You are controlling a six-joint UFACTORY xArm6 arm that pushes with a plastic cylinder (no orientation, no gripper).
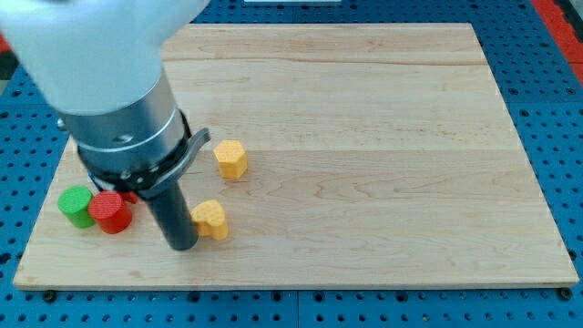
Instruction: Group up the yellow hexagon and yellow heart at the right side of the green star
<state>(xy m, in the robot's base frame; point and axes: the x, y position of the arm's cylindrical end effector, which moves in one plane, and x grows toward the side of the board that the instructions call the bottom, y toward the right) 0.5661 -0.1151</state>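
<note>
Yellow heart touching my tip on view's left; yellow hexagon near, above.

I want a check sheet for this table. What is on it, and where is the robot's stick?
Surface: wooden board, on a blue pegboard.
Job's things: yellow hexagon above yellow heart, apart; green star not seen.
Clutter: green cylinder and red cylinder, side by side at the view's left.
Jaws: none; my tip is right beside the heart's left side.
Cables: nothing seen.
Surroundings: nothing else seen.
</note>
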